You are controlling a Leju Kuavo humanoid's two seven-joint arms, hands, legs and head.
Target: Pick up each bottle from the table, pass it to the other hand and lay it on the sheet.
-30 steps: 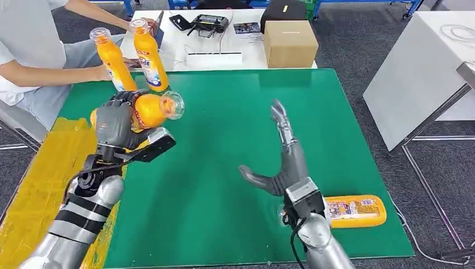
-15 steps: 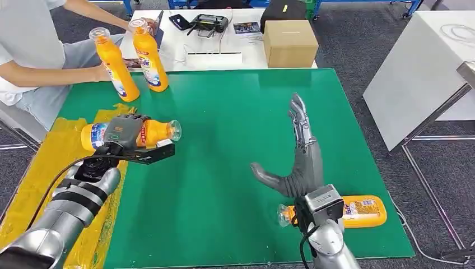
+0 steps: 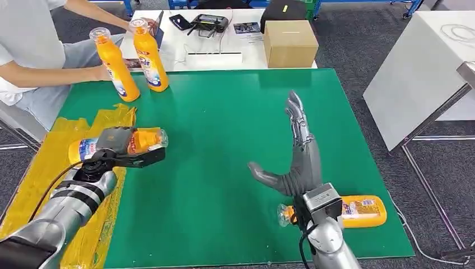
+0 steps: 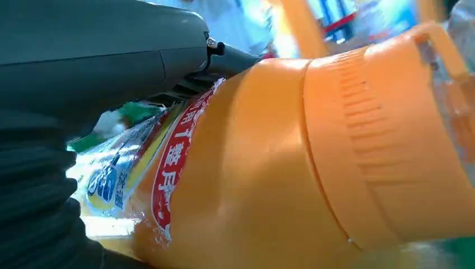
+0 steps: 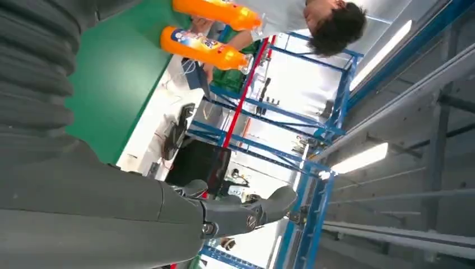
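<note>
The left hand (image 3: 115,147) grips an orange bottle (image 3: 143,140) lying low over the yellow sheet (image 3: 39,174) at left, not yet released; the right hand (image 3: 297,162) is spread wide and empty; three bottles remain.

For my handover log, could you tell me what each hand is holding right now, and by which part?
The left hand grips an orange bottle around its labelled middle, lying sideways. The right hand is open and holds nothing.

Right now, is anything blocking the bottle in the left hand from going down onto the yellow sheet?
Nothing visible does: the left hand holds the bottle sideways at the yellow sheet's edge.
</note>
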